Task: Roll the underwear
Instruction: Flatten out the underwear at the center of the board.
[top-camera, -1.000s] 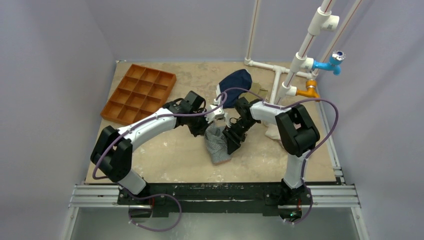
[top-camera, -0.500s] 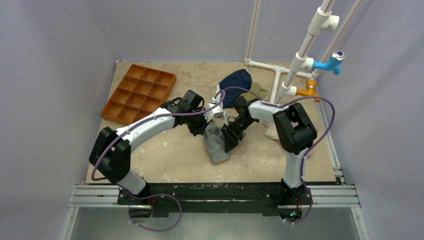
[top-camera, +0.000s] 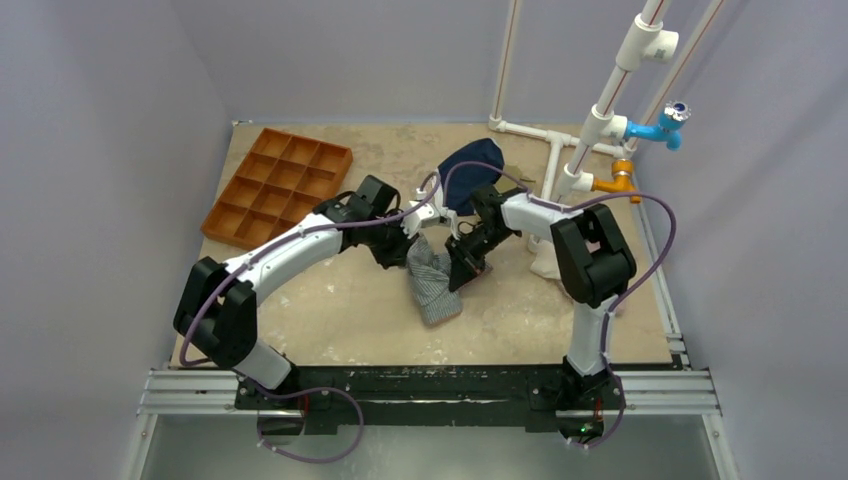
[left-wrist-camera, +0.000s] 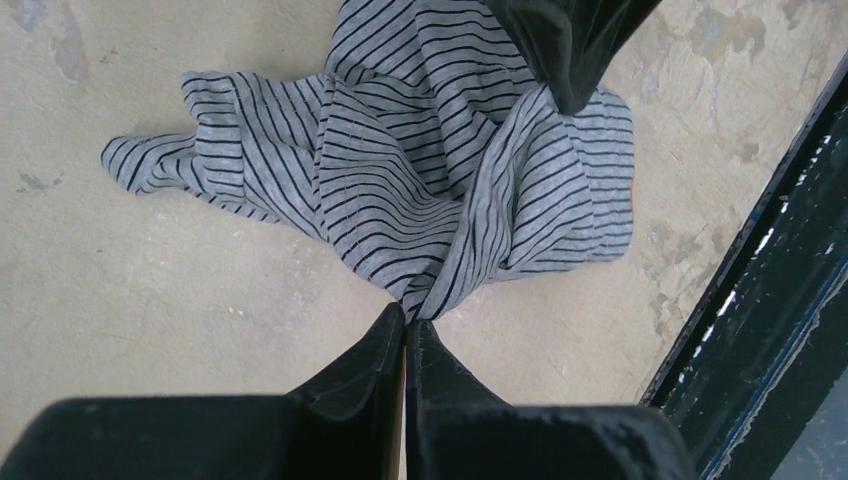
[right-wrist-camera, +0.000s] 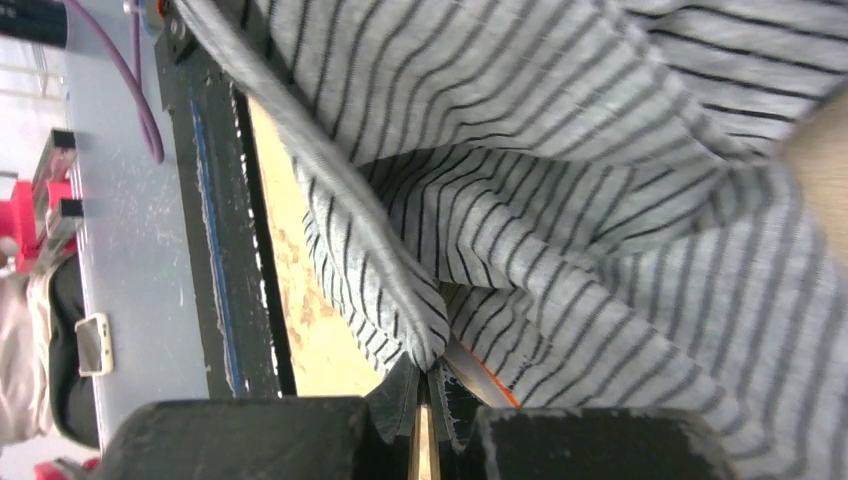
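Note:
The grey-and-white striped underwear (top-camera: 432, 281) lies bunched on the tan table, its far end lifted between both grippers. My left gripper (top-camera: 412, 243) is shut on its far-left corner; in the left wrist view the closed fingertips (left-wrist-camera: 408, 322) pinch a fold of the cloth (left-wrist-camera: 420, 190), which spreads out below toward the table's front edge. My right gripper (top-camera: 463, 268) is shut on the right edge; in the right wrist view the jaws (right-wrist-camera: 428, 375) clamp a fold of the striped cloth (right-wrist-camera: 560, 220), which fills most of that view.
An orange compartment tray (top-camera: 279, 186) stands at the far left. A plain navy garment (top-camera: 471, 165) and an olive-tan one (top-camera: 513, 179) lie behind the grippers. White pipes with blue (top-camera: 661, 128) and orange (top-camera: 616, 183) valves rise at the right. The black front rail (left-wrist-camera: 770, 290) is close.
Both grippers have moved slightly toward the far side, the left still holding the underwear and the right just now shut on it. The near end stays on the table.

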